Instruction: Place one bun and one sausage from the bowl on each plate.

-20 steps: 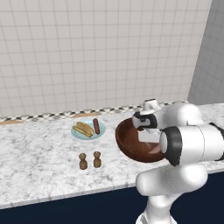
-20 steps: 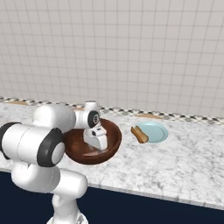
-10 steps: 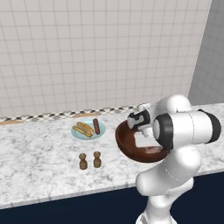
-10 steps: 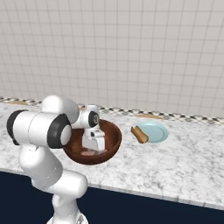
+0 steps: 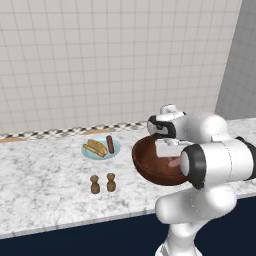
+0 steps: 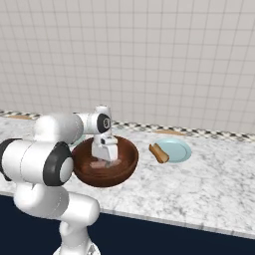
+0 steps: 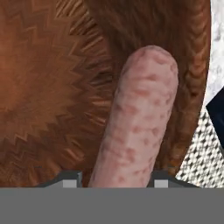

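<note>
Hand view: gripper (image 7: 114,177) jaws, wide a second ago, now clamped on pink sausage (image 7: 140,118) inside bowl (image 7: 48,87). Grasp made; next lift to bun-only plate (image 6: 177,149).

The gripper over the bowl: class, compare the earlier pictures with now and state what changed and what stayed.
The gripper, already down in the bowl, has closed on the pale sausage. The arm has shifted above it. Unchanged: bowl, both plates with their food, and the two shakers.
</note>
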